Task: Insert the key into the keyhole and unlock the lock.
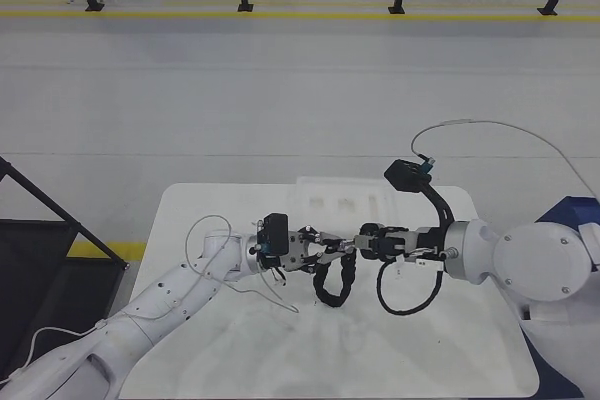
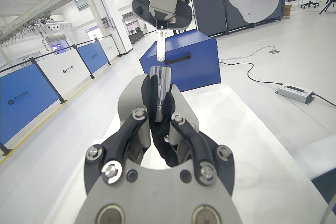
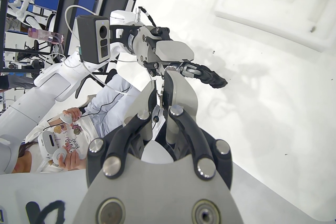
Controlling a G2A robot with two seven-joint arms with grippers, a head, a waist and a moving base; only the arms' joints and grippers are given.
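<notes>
The left gripper (image 2: pixel 157 93) clamped the lock (image 2: pixel 160 84) in its jaws and the right gripper (image 2: pixel 163 22) pinched the key (image 2: pixel 160 47) just off the lock's 3 o'clock end; any tilt could have jammed the tip against that face.

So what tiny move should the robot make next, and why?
Probably the right gripper should ease the key straight into the end of the lock, which the left gripper grips. The key's tip points at that end, roughly in line, with a small gap between; it is not in yet.
</notes>
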